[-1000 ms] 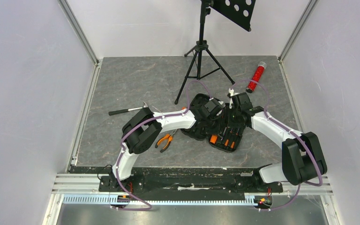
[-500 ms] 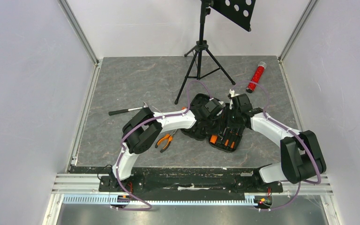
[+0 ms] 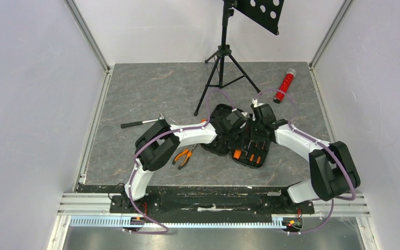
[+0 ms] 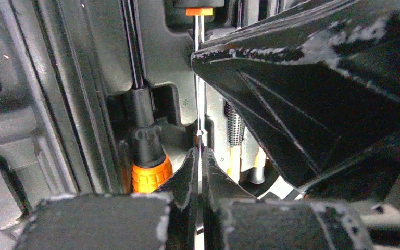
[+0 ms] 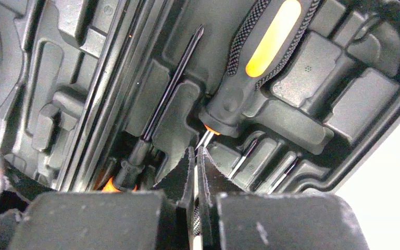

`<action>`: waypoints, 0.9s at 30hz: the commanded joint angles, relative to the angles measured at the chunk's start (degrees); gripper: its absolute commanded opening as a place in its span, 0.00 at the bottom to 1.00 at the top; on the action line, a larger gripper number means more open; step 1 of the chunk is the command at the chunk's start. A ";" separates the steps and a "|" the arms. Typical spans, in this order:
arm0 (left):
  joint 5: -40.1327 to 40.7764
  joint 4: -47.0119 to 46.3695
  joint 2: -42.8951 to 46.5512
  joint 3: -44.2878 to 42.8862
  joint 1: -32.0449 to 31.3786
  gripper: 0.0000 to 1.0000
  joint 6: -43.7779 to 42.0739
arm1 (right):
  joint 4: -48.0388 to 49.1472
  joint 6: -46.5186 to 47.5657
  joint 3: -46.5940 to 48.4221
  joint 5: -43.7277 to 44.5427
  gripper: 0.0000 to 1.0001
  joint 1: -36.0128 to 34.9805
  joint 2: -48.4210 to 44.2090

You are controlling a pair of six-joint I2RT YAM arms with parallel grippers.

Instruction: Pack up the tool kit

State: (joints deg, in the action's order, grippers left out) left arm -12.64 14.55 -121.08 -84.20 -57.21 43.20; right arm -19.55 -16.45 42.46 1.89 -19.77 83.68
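Both arms are down over the open case (image 5: 312,88). The right gripper (image 5: 196,156) is clamped on the bare steel shaft of the screwdriver (image 5: 268,41), whose fat black-and-orange handle lies just ahead of its tips in a moulded pocket. The left gripper (image 4: 200,159) is pinched on a thin shaft too, and by the look of it the same one, with the right arm's fingers crowding in on its right.

That shaft is stiff but thin and slick, so it could twist in a pinch. The knurled handle would be the surer hold, though I'd judge it too snug in its pocket to reach. The case is light, hard plastic and may skid if pressed off-centre.

A slim Phillips driver (image 5: 169,88) lies seated just left of the right fingers, close enough to catch. The two sets of fingers are the real squeeze, nearly touching.

The pliers (image 3: 184,155) lie loose on the table under the left forearm, and the hammer (image 3: 139,123) lies beyond its elbow, both unpacked. The tube (image 3: 284,86) and the tripod (image 3: 222,67) stand off beyond both grippers, out of the way.
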 commanded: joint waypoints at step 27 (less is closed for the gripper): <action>3.15 7.95 -3.11 1.90 -0.36 0.02 -2.96 | -5.24 -4.71 17.02 -1.59 0.35 6.23 9.04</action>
State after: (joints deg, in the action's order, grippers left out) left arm -12.67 13.56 -120.57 -83.59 -56.75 43.53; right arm -27.38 -18.31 57.10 0.99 -13.39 91.83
